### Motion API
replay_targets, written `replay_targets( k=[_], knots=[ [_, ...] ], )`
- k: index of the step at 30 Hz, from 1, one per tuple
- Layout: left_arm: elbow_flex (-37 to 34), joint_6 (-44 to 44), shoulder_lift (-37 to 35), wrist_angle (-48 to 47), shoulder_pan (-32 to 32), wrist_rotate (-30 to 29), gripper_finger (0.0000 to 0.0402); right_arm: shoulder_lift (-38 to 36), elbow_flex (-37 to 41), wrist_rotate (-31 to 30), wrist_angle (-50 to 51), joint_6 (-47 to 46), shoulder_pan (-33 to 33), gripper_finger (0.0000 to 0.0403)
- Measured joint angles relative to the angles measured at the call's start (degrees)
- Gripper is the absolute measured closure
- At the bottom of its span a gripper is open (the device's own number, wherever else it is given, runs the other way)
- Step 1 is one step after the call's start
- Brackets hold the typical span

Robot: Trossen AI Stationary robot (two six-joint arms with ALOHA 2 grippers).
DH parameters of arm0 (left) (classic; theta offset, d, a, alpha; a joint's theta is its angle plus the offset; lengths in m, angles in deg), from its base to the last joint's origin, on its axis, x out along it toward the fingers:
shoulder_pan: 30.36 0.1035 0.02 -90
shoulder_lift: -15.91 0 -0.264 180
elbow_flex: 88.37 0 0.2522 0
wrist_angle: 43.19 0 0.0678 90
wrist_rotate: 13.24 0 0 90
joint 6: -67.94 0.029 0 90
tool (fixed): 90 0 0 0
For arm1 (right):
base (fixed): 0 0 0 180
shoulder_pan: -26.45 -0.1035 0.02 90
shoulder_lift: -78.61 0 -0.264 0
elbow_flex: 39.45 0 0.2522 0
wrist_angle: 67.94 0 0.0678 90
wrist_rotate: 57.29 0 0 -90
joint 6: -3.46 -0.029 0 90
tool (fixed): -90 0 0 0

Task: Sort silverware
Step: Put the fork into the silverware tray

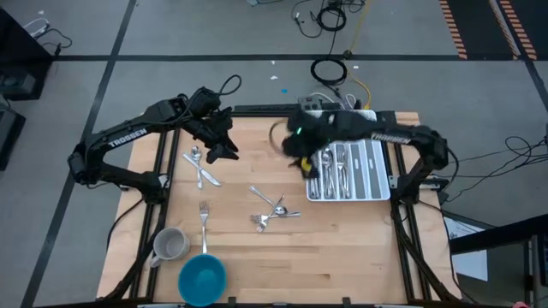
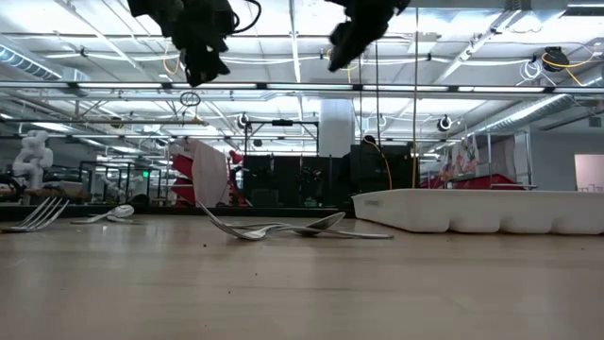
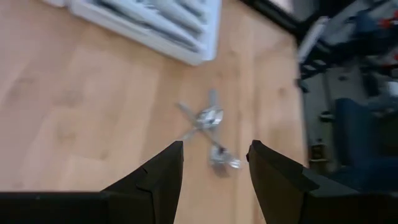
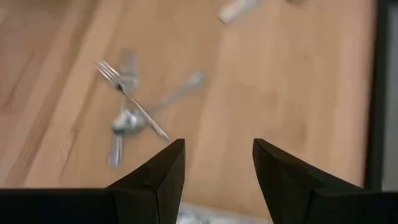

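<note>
Loose silverware lies flat on the wooden table in three spots: a crossed heap of forks and spoons mid-table, which also shows as a heap in the left wrist view and a heap in the right wrist view; a small pile at the left; and a single fork. More pieces lie in the white organiser tray at the right. My left gripper hovers open to the right of the left pile, its fingers apart with nothing between them. My right gripper hangs open in the air beside the tray's left edge, empty.
A grey mug and a blue bowl stand near the table's front left corner. Bare wood lies between the middle heap and the front edge. Both grippers hang well above the tabletop in the low view, the left and the right.
</note>
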Motion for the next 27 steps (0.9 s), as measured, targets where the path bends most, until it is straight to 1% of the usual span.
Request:
replay_targets(
  k=[2, 4, 7, 9, 15, 18, 22, 27],
  knots=[
    [0.00, -0.03, -1.02, -0.20, 0.00, 2.34, 0.0217, 1.16, 1.39, 0.08, -4.62, 2.67, -3.38, 0.0222],
    [0.00, -0.03, -2.42, -0.67, 0.00, 2.98, 0.0217, 2.82, 1.59, 0.10, -7.84, 5.89, -6.06, 0.0222],
    [0.00, -0.03, -5.00, -1.83, 0.17, 3.08, 0.0217, 6.20, 1.57, -0.19, -11.84, 9.19, -8.42, 0.0222],
    [0.00, -0.04, -6.90, -2.38, 0.17, 3.06, 0.0217, 8.96, 1.59, -0.26, -13.80, 9.65, -9.10, 0.0222],
    [0.00, -0.07, -12.12, -5.04, 0.17, 1.83, 0.0217, 15.00, 1.59, 0.27, -15.52, 13.65, -10.23, 0.0222],
    [0.00, -0.07, -13.93, -6.28, 0.17, 1.77, 0.0217, 17.70, 1.59, 1.56, -15.54, 15.59, -11.57, 0.0222],
    [0.00, -0.07, -15.51, -7.54, 0.17, 1.29, 0.0217, 20.27, 1.21, 1.76, -16.22, 17.27, -13.38, 0.0222],
    [0.00, -0.05, -16.44, -8.60, 0.17, -0.34, 0.0217, 22.49, 0.96, 1.54, -19.50, 18.52, -15.05, 0.0222]
  ],
)
